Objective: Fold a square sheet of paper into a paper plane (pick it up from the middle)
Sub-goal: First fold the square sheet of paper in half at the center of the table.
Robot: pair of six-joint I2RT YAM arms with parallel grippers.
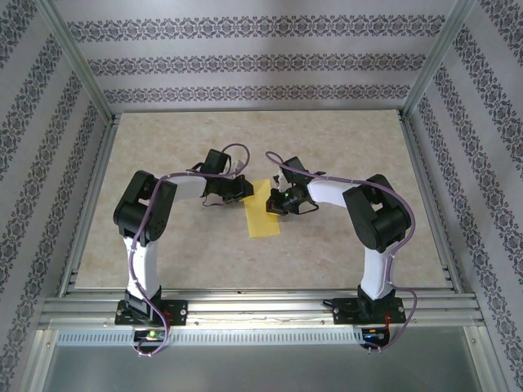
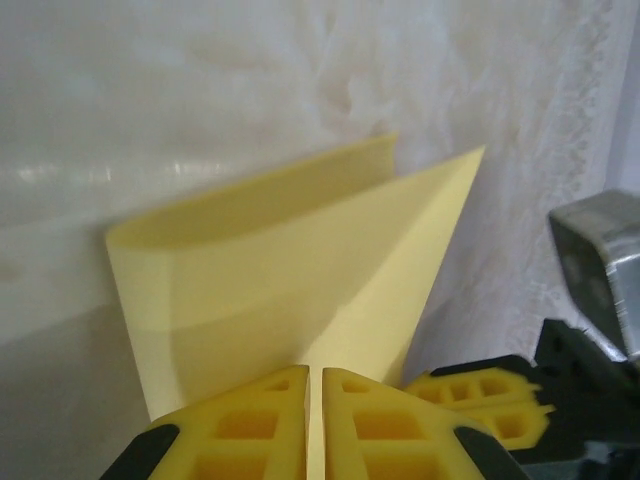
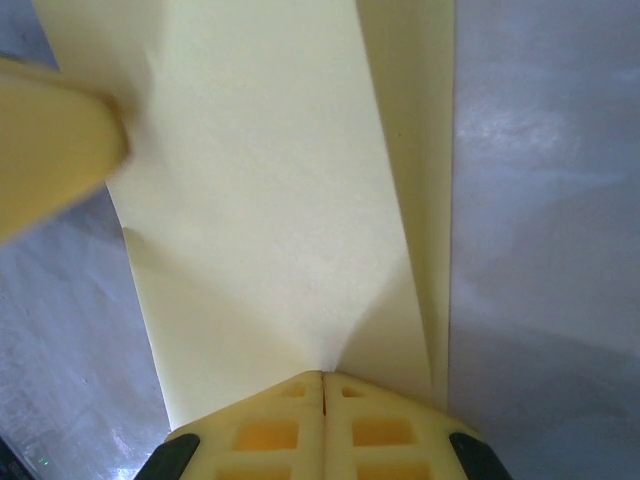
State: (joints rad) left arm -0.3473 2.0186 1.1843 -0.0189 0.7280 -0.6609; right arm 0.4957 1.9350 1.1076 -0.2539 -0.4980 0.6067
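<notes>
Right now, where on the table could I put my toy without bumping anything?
The table is bare along the back wall, and in front between the left arm and the right arm. The middle is crowded: the left gripper is part open around the yellow paper and the right gripper pinches it there.

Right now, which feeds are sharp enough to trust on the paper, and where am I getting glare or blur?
Top view: even light, sharp, but the paper is small. Left wrist view: paper fairly sharp, everything behind it washed out and soft. Right wrist view: paper in focus, a yellow blob at the left edge is too blurred to identify, and there is a mild sheen on the table.
</notes>
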